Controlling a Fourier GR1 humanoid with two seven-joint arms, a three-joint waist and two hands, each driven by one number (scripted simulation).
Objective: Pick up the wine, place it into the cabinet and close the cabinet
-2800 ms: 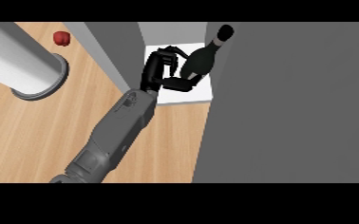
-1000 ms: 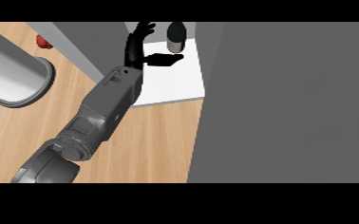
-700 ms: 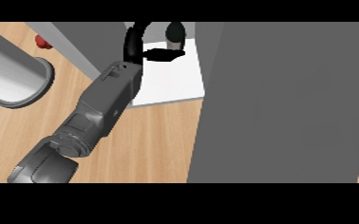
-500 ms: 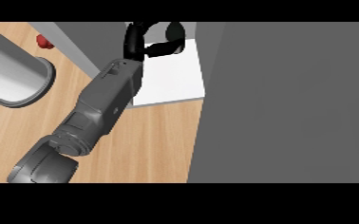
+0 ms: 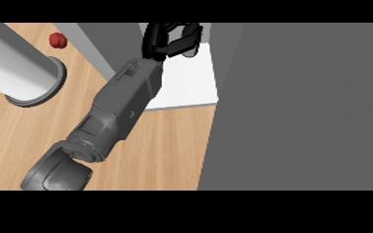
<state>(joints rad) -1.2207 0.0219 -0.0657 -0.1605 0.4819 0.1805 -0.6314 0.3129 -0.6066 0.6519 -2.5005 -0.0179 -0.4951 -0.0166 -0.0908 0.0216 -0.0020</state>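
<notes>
My left hand (image 5: 165, 38) is at the back of the open cabinet, above its white shelf (image 5: 191, 86). Its fingers and thumb curl round the dark wine bottle (image 5: 192, 51), which is mostly hidden behind them; only its pale lower end shows below the thumb. The grey left forearm (image 5: 124, 103) runs from the lower left up to the shelf. Whether the bottle's base touches the shelf is hidden. My right hand does not show.
A wide grey cabinet panel (image 5: 291, 108) fills the right side. A grey wall of the cabinet (image 5: 109, 42) stands left of the shelf. On the wooden counter (image 5: 167, 153) at the left are a big grey cylinder (image 5: 25, 71) and a small red object (image 5: 56, 40).
The left hand has moved from over the middle of the shelf deeper into the cabinet with the bottle. Its fingers have curled closer round the bottle over the last second.
</notes>
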